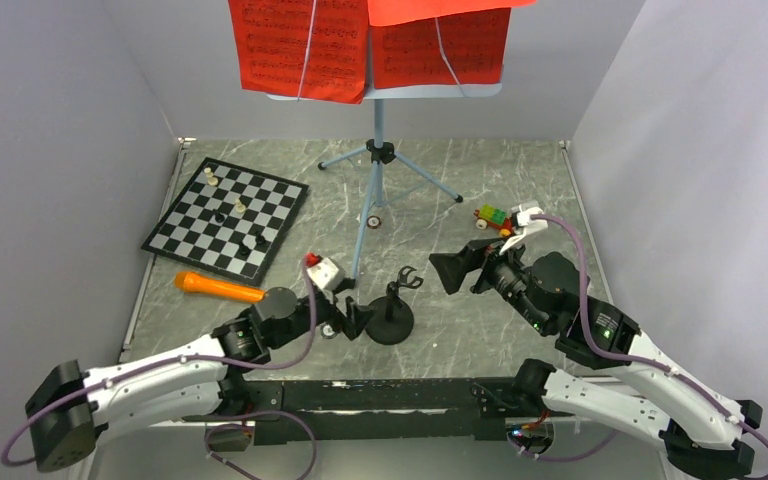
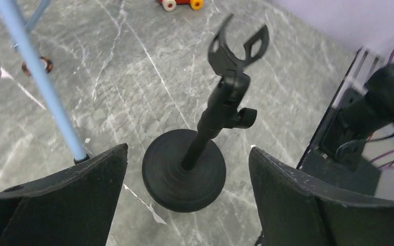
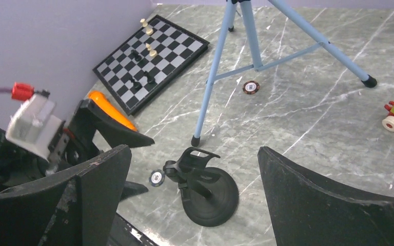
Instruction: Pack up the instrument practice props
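Top external view: the light-blue music stand (image 1: 379, 152) rises on its tripod at the middle back of the grey marble table (image 1: 505, 170), and its desk carries red music sheets (image 1: 300, 45) side by side. The orange microphone (image 1: 218, 288) lies flat at the left, just on the near side of the chessboard (image 1: 228, 215), which has a few pieces standing on it. The black mic stand (image 1: 392, 318) stands upright on its round base near the front centre with its forked clip at the top, close to the tip of the music stand's front leg but apart from it. A small brick toy car (image 1: 493, 218) sits to the right.

The left gripper (image 2: 187, 151) is low over the table just left of the mic stand, spread wide; in its wrist view the round base sits between the two fingers, touching neither. The right gripper (image 3: 194, 149) hovers above the table to the right of the mic stand, tilted toward it — also spread wide, holding nothing. Small round discs (image 3: 251, 87) lie on the table — one under the tripod, one beside the mic stand's base
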You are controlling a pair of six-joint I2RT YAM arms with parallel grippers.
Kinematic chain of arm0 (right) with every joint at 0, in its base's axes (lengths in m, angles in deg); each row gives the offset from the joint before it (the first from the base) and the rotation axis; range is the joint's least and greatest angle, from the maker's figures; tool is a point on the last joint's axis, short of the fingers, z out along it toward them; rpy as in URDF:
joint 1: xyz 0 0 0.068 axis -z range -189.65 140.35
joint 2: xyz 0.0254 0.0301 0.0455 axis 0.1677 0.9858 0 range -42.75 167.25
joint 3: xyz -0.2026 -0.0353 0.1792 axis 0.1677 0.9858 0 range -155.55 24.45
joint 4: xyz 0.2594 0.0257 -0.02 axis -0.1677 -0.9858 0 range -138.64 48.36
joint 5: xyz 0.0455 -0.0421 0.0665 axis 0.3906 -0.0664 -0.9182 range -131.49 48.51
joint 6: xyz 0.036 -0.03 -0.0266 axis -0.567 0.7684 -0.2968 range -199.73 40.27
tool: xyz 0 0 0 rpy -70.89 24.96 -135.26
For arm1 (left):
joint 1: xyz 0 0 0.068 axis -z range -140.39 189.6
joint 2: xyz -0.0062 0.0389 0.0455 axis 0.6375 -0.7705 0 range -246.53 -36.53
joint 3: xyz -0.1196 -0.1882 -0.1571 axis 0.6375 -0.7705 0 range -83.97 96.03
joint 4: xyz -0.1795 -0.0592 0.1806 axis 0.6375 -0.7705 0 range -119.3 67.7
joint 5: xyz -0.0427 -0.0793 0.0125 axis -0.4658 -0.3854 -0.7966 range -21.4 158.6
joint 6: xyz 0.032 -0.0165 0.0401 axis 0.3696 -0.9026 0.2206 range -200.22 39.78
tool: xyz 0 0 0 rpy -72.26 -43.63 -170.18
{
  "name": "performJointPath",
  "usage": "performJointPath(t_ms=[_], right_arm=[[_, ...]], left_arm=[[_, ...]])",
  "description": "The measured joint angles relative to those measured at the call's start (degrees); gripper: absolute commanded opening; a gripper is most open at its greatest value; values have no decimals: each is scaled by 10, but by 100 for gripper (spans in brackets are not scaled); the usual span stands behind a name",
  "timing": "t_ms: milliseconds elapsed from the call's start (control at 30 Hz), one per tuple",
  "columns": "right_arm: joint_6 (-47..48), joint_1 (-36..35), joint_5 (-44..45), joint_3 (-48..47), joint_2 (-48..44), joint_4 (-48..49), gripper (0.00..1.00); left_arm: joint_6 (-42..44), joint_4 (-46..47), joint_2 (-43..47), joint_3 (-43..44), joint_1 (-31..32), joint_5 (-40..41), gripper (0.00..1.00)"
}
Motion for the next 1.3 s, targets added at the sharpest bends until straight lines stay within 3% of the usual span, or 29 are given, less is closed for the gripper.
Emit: performJointPath(t_ms=[233, 567, 833, 1067, 1300], right_arm=[[-22, 0, 24, 12, -13, -25, 99], [-30, 0, 27, 13, -17, -40, 99], [-30, 0, 27, 17, -10, -45, 98], [-30, 0, 28, 19, -9, -48, 98], [-30, 0, 27, 20, -2, -48, 98]], left_arm=[[110, 70, -121, 15, 49, -11, 84], [147, 208, -188, -20, 51, -18, 75], [163, 272, -286, -19, 51, -35, 61], [171, 315, -349, -2, 51, -41, 43], [170, 350, -373, 3, 51, -36, 9]])
